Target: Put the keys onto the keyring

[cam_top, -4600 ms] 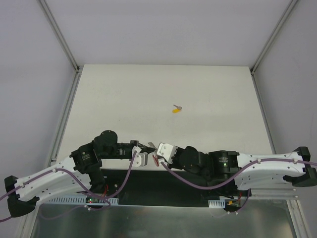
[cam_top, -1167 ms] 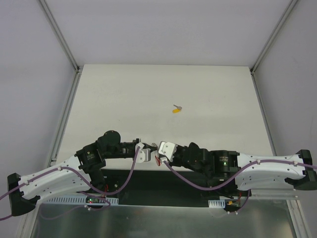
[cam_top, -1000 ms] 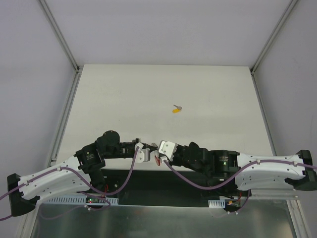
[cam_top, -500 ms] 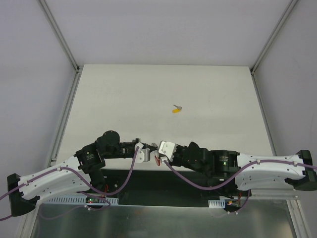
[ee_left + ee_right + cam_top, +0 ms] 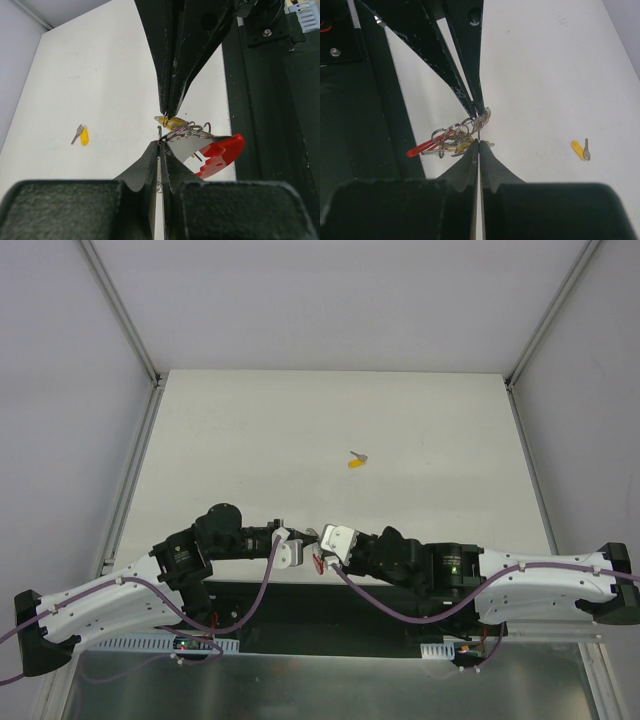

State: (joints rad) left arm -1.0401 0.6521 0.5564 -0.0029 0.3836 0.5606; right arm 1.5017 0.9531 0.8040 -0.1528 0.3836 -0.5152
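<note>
The keyring hangs between my two grippers at the table's near edge: red curved loop [image 5: 220, 150], linked metal rings [image 5: 191, 131]. It also shows in the right wrist view [image 5: 451, 135] and the top view [image 5: 317, 562]. My left gripper [image 5: 160, 143] is shut on the small metal ring. My right gripper [image 5: 478, 142] is shut on a thin bit of metal right at that ring, tip to tip with the left fingers [image 5: 472, 102]. A loose key [image 5: 356, 461] lies on the table further out, seen in the left wrist view [image 5: 81, 135] and the right wrist view [image 5: 580, 149].
The white table [image 5: 250, 440] stretches beyond the grippers, with grey walls and metal frame rails [image 5: 130, 490] at its sides. A black base strip [image 5: 330, 605] runs under the arms at the near edge, just below the hanging keyring.
Since 4.6 s ago both arms have shifted slightly and the fingertips have drawn closer together. Over the last second nothing has visibly moved.
</note>
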